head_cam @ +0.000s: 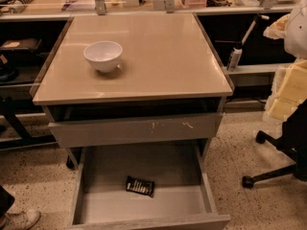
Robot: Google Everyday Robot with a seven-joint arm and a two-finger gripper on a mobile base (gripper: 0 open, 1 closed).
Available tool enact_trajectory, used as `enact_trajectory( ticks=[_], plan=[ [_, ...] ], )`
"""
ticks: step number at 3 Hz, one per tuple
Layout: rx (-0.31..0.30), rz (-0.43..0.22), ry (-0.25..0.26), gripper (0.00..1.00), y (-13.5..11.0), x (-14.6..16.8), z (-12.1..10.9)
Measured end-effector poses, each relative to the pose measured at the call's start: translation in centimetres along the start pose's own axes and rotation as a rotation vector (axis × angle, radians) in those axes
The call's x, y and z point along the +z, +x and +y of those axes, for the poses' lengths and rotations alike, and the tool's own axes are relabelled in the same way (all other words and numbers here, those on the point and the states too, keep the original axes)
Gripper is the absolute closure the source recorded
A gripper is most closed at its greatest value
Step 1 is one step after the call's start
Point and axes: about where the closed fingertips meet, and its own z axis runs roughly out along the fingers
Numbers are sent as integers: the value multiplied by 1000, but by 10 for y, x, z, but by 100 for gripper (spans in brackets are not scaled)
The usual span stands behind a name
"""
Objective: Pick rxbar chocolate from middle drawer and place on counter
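Observation:
The rxbar chocolate point(140, 186), a small black wrapper with pale lettering, lies flat on the floor of the open middle drawer point(144, 210), near its middle and slightly tilted. The drawer is pulled far out below the beige counter point(163, 56). My gripper is partly in view. Only a white and pale-yellow shape point(290, 80) shows at the right edge, beside the counter, and it is part of my arm.
A white bowl point(103, 55) stands on the counter's left side. The grey drawer front with pale scuffs point(134, 129) sits above the open drawer. An office chair base point(276, 164) stands on the floor at the right. A shoe point(19, 219) is at the bottom left. Dark side shelves hold a bottle point(234, 59).

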Motion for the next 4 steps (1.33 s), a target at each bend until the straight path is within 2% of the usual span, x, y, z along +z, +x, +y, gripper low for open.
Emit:
enact_trajectory(
  ticks=[2, 3, 4],
  plan=[
    [-16, 15, 16, 0, -2, 9, 5],
    [-20, 41, -6, 0, -7, 51, 27],
    [-32, 80, -74, 0, -11, 119, 57]
  ],
)
